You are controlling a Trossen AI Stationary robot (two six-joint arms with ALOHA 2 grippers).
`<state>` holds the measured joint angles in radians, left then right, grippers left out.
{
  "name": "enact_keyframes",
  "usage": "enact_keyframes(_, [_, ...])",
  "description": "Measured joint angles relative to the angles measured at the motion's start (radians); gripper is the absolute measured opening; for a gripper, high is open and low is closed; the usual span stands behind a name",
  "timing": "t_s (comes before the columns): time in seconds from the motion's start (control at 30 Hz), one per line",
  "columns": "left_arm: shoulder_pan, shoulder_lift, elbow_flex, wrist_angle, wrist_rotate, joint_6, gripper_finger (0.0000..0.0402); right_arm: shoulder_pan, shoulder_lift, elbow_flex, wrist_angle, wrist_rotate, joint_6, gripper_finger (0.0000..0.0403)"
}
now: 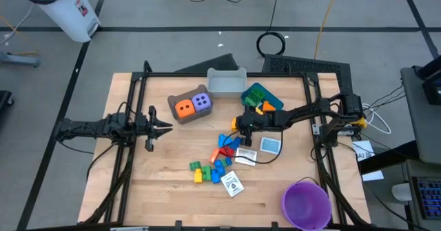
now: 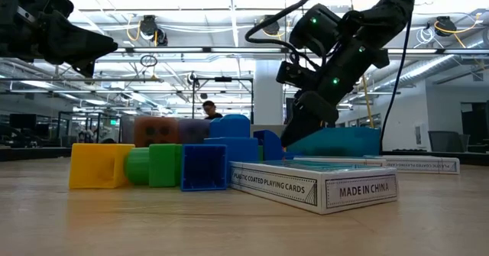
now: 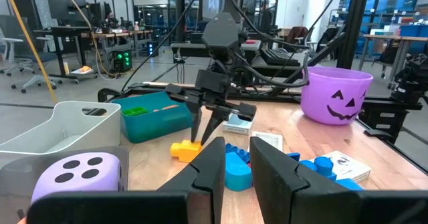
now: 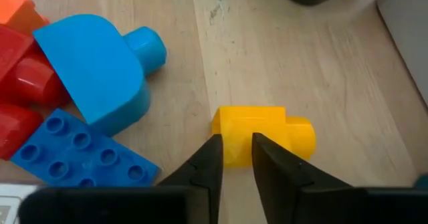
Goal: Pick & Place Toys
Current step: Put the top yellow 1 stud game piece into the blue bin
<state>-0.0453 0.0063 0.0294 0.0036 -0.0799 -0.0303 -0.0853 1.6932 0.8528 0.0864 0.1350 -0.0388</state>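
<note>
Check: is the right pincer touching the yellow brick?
Not yet touching. The right wrist view shows the right pincer with both fingertips close to the yellow brick, not yet pressed against it.

Orange die (image 1: 183,107) and purple die (image 1: 201,101) sit together toward the surface's far edge. Coloured bricks (image 1: 210,167) and white cards (image 1: 233,185) lie scattered mid-surface.
</note>
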Motion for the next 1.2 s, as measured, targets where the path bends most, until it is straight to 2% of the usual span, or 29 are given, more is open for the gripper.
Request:
enact_keyframes(0.43, [0.0,0.0,0.0,0.0,0.0,0.0,0.0076,0.021,0.0,0.001,-0.039,0.001,0.027,0.0003])
enact_keyframes(0.7, [0.0,0.0,0.0,0.0,0.0,0.0,0.0076,0.039,-0.024,0.001,-0.116,0.0,0.056,0.0001])
enact_keyframes(1.07, [0.0,0.0,0.0,0.0,0.0,0.0,0.0076,0.06,-0.133,-0.003,-0.206,-0.004,0.07,0.0001])
enact_keyframes(1.2, [0.0,0.0,0.0,0.0,0.0,0.0,0.0076,0.066,-0.133,-0.004,-0.19,-0.004,0.102,0.0019])
